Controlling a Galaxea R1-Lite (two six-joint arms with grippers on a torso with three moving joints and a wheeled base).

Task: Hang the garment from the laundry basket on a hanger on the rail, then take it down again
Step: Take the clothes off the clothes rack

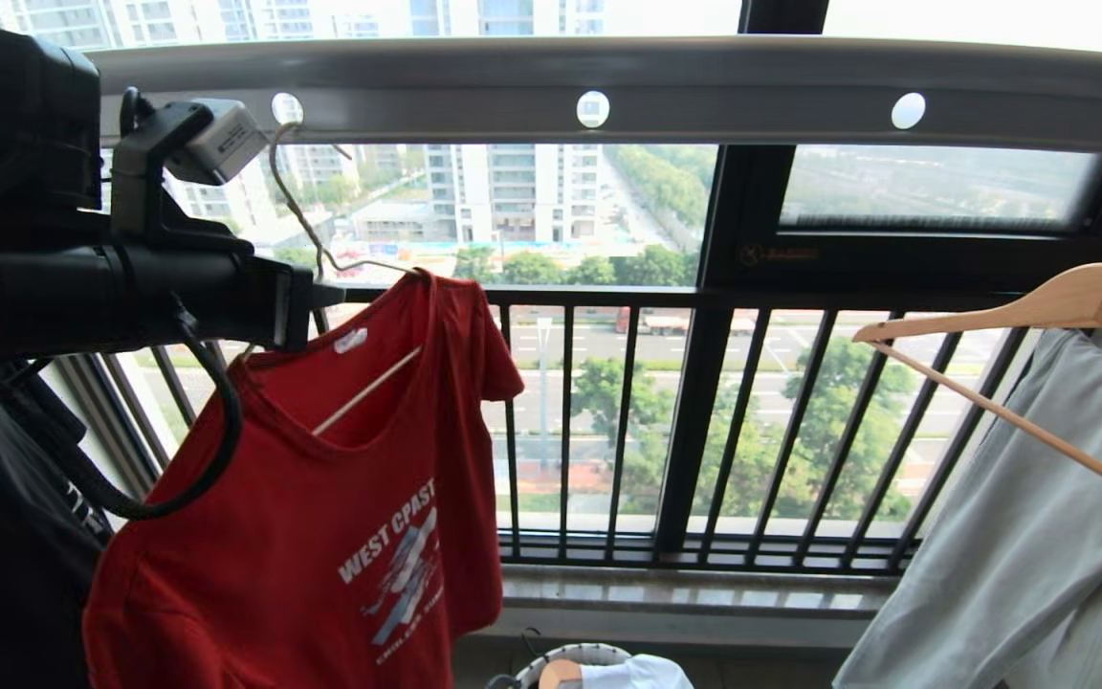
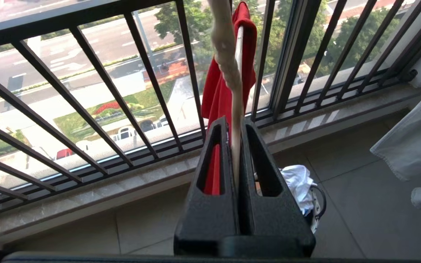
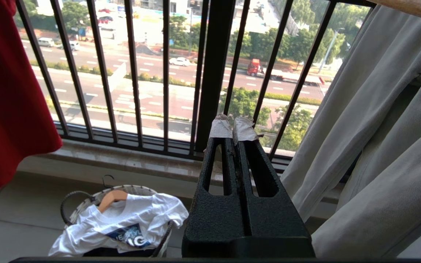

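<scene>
The red garment hangs on the cream wire hanger, whose hook sits in a round hole of the grey rail. My left gripper reaches in from the left and is shut on the hanger's twisted neck just above the collar. In the left wrist view the hanger runs up between the shut fingers of the left gripper, with the garment behind them. My right gripper is low and shut on nothing, its tips taped. The laundry basket stands on the floor below.
A white printed T-shirt and a wood hanger lie in the basket. A thick wood hanger with a pale grey garment hangs at the right. A black garment hangs at the far left. The black window railing is behind.
</scene>
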